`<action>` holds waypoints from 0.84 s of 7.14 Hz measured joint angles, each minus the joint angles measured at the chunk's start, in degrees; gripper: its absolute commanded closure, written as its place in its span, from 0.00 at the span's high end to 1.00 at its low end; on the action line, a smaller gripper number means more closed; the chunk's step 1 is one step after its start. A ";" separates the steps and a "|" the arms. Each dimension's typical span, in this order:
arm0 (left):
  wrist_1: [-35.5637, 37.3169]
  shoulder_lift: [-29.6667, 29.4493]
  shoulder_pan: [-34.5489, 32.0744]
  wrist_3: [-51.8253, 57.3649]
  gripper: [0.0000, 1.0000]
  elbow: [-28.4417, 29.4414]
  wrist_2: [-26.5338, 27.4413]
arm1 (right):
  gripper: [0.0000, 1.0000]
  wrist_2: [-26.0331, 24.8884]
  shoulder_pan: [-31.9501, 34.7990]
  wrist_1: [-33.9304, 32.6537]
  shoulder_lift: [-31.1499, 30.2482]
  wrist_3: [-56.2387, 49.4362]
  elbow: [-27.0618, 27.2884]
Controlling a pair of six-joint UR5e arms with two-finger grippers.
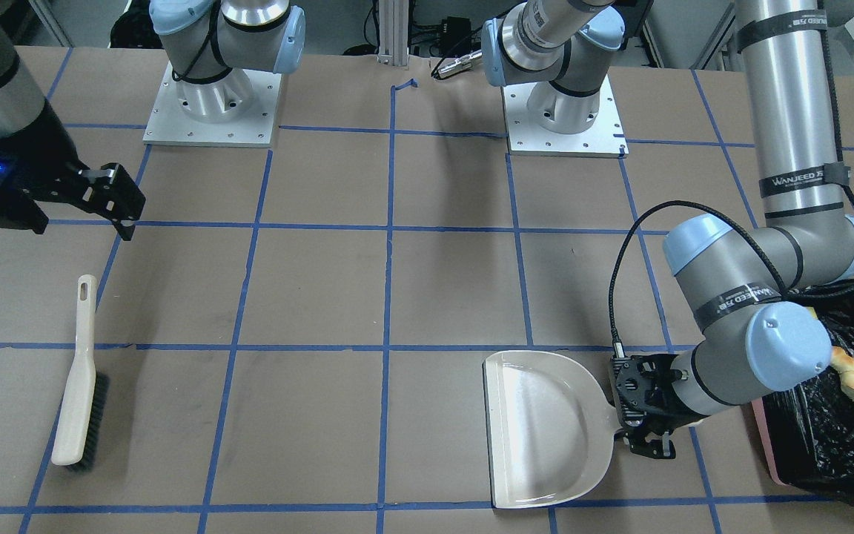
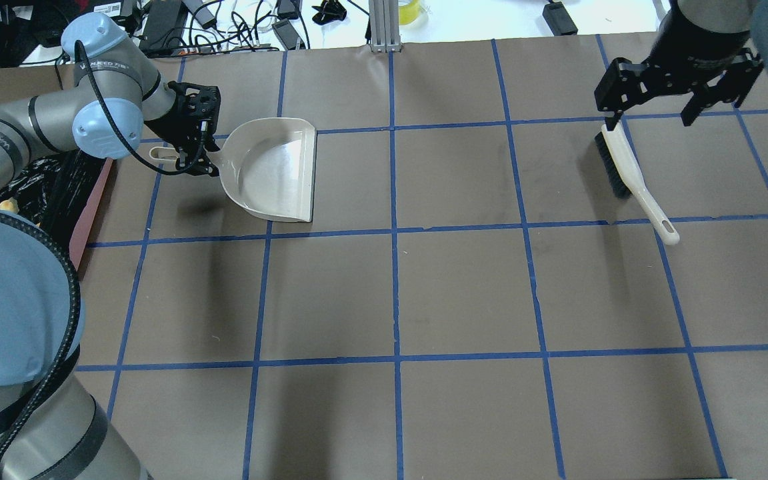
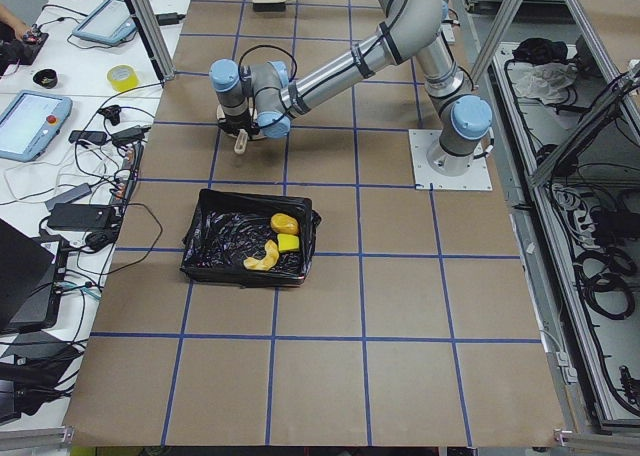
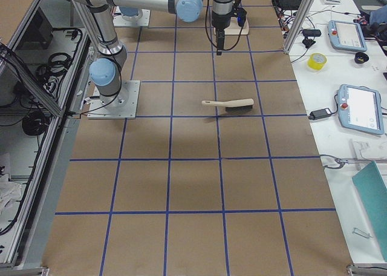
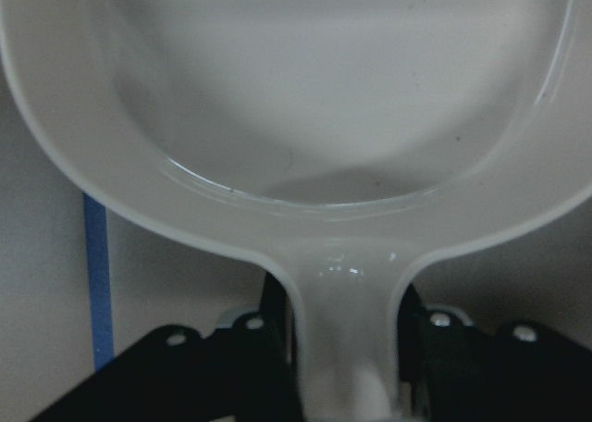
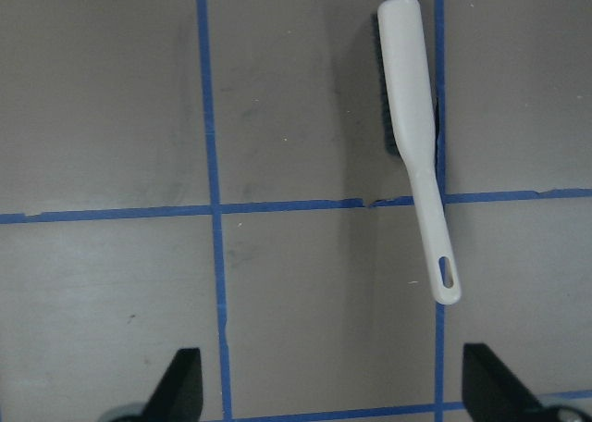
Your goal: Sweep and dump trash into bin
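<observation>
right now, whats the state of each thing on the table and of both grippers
left gripper, fingers opening around the dustpan handle
dustpan, empty, lying flat on the table
right gripper, open, holding nothing, above the brush
brush, lying loose on the table
bin, lined with a black bag, holding the trash
trash, all three pieces inside the bin

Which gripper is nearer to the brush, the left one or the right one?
Right. The right gripper hangs open in the air close to the brush; the left gripper is far from it, opening around the handle of the dustpan.
</observation>
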 measured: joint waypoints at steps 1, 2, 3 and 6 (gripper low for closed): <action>-0.17 0.81 -0.03 -0.13 1.00 0.01 0.28 | 1.00 0.10 2.26 -0.41 0.14 0.56 -0.18; -0.44 1.69 -0.10 -0.63 1.00 0.09 0.39 | 1.00 -0.60 3.73 -0.85 0.23 0.59 -0.41; -1.88 3.26 -0.46 -3.19 1.00 0.32 0.45 | 1.00 -2.03 4.29 -0.88 0.02 0.62 -0.52; -11.44 12.57 -3.79 -24.25 1.00 0.64 0.83 | 1.00 -0.14 6.19 -0.16 -1.69 1.01 0.11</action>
